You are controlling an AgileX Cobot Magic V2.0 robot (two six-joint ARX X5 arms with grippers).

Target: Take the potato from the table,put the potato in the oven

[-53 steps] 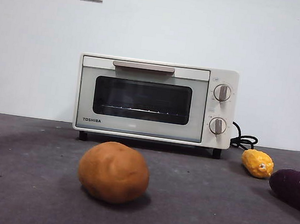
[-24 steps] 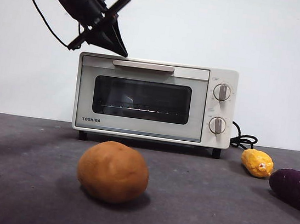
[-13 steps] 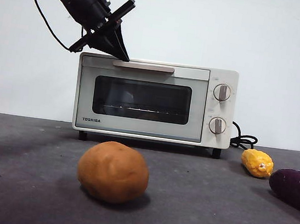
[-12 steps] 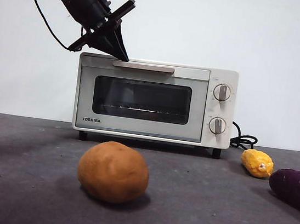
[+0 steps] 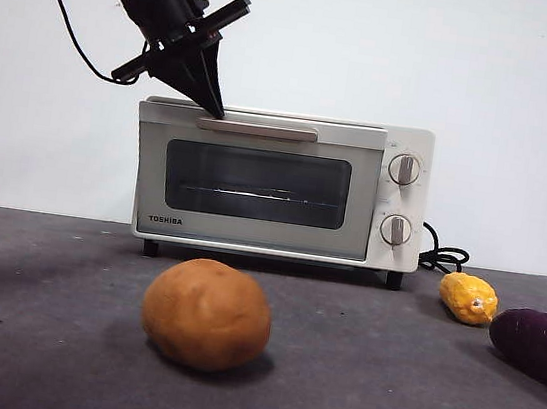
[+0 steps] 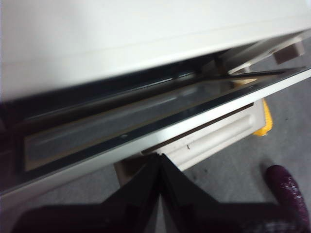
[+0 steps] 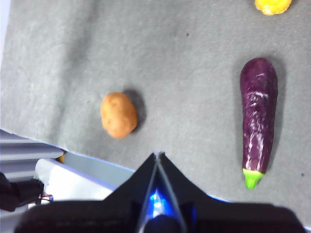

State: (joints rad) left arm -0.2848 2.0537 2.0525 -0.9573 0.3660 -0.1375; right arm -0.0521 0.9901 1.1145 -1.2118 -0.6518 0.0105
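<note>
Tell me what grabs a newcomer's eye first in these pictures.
The potato sits big and orange on the table, right in front of the oven. Above it, the left hand, jaws shut, presses at the handle, and the door stands tipped slightly open. Off to one side lie the corn and the eggplant.

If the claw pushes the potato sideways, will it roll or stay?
The potato looks rounded and smooth, so it would probably roll or wobble on the flat table. Its oblong shape and shallow dents suggest an uneven, short roll. It appears solid, likely stiff.
</note>
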